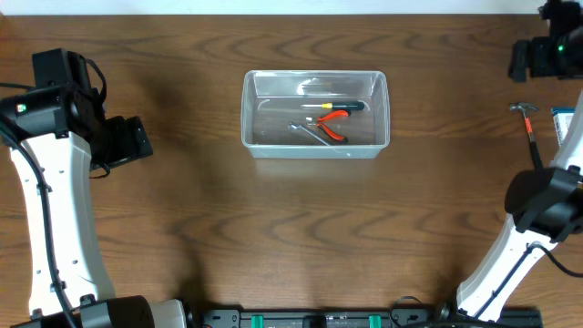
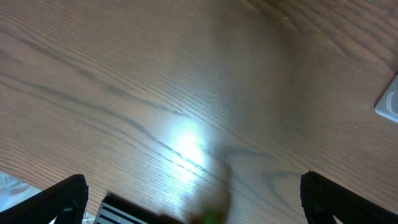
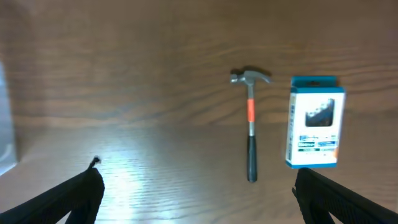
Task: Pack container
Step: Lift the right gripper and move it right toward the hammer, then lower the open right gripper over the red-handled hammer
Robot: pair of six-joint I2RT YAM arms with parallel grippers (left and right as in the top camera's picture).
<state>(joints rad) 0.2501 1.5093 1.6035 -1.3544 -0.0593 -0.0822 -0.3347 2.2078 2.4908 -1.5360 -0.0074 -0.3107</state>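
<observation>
the container (image 1: 316, 151) is seen whole on the bench (image 1: 273, 228) only from overhead; the hammer (image 3: 250, 127) and box (image 3: 314, 121) right of it are shown clearly by the right wrist view. left fingers (image 2: 62, 194) and right fingers (image 3: 74, 196) are spread, empty.

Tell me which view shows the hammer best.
Right wrist: the hammer lies whole and unblocked, head to grip, beside the blue-and-white box. Overhead catches it small at the right edge, its handle end hidden by the right arm. Left wrist shows none of it.
</observation>
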